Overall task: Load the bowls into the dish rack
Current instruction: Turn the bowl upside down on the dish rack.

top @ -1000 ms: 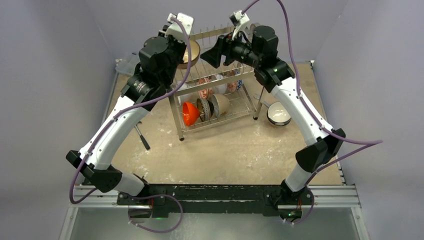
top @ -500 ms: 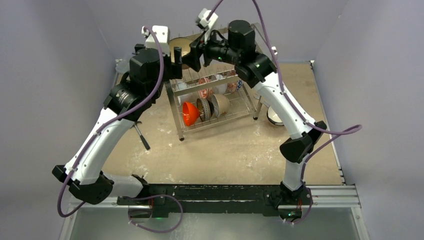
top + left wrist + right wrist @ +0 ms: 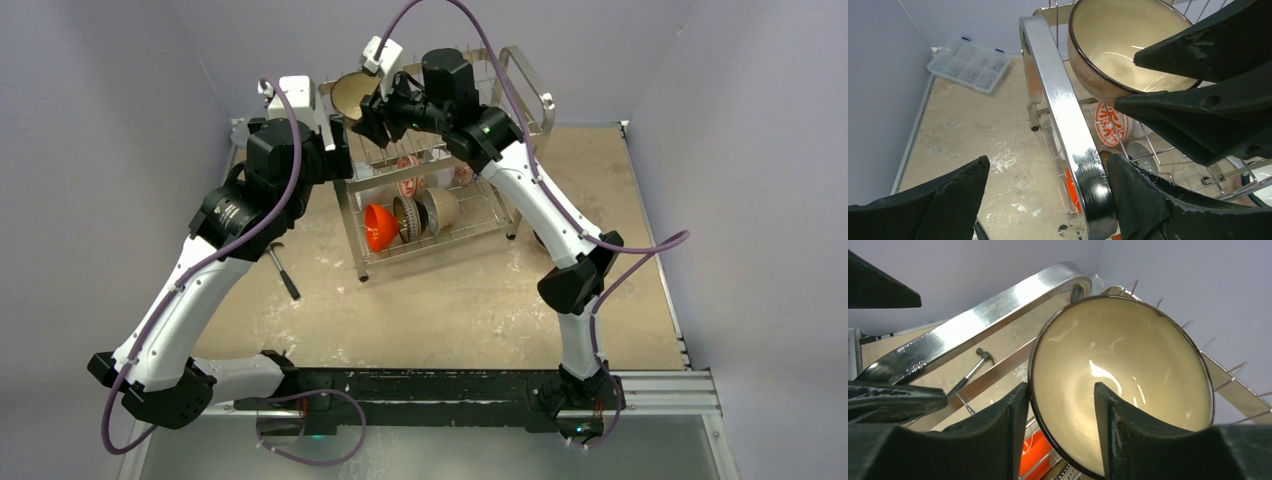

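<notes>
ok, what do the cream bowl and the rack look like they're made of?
Cream bowl: looks like glazed ceramic; glossy highlights inside, thin dark rim line, brownish outside. Dish rack: polished metal, probably stainless or chrome-plated steel; mirror-like flat rail, thin wire prongs.

Hammer with dark handle lay flat on the beige, white-scuffed tabletop toward its left edge, well apart from the clear plastic compartment box, which sat in the far left corner.
</notes>
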`<move>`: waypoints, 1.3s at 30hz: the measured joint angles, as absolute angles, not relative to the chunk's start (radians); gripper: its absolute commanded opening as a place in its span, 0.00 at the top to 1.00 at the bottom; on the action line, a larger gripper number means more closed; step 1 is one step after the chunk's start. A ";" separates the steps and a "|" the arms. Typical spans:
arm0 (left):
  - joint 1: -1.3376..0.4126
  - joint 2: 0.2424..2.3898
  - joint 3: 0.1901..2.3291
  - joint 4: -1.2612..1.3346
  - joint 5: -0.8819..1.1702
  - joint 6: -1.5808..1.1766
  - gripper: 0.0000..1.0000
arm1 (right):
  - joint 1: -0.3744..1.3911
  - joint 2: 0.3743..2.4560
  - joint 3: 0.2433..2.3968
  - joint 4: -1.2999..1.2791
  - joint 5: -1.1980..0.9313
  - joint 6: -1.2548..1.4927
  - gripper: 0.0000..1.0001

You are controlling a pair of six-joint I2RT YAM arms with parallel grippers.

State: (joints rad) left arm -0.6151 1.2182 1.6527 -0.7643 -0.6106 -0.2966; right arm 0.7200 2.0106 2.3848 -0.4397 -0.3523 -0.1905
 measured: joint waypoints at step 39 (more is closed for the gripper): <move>-0.580 1.292 1.845 -0.680 -0.395 -0.344 0.11 | 0.526 1.915 2.151 -0.032 -0.844 0.421 1.00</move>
State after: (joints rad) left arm -0.5797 1.2919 1.8450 -0.6804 -0.3946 -0.3435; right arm 0.5262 1.9152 2.1509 -0.0319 -0.8436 0.4206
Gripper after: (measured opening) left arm 0.898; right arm 0.046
